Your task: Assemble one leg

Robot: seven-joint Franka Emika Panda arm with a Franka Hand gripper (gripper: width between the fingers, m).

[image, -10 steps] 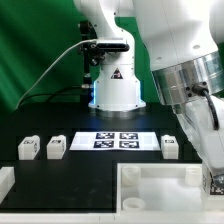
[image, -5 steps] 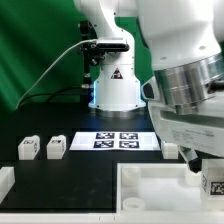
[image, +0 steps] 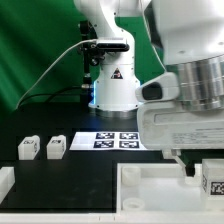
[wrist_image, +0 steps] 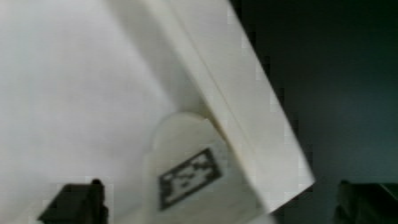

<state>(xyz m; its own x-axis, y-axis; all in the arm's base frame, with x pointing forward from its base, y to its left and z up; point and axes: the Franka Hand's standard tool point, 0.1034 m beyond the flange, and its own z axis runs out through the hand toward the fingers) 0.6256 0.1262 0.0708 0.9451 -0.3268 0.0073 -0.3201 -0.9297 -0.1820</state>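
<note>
Two white legs (image: 28,148) (image: 56,147) with tags stand on the black table at the exterior view's left. My gripper (image: 196,168) hangs over the right part of the large white tray-like piece (image: 150,186). A tagged white leg (image: 213,182) stands just beside it, in the tray's corner. In the wrist view this leg (wrist_image: 191,172) sits against the tray's raised rim (wrist_image: 240,95), between my dark fingertips (wrist_image: 75,201). The gripper (wrist_image: 219,204) is open wide and empty.
The marker board (image: 116,140) lies in the middle, before the robot's base (image: 116,85). A small white part (image: 5,181) shows at the lower left edge. My arm hides the table to the right of the marker board.
The arm has swung toward the exterior view's left and turned the gripper above the tray. It now hides the leg that stood right of the marker board.
</note>
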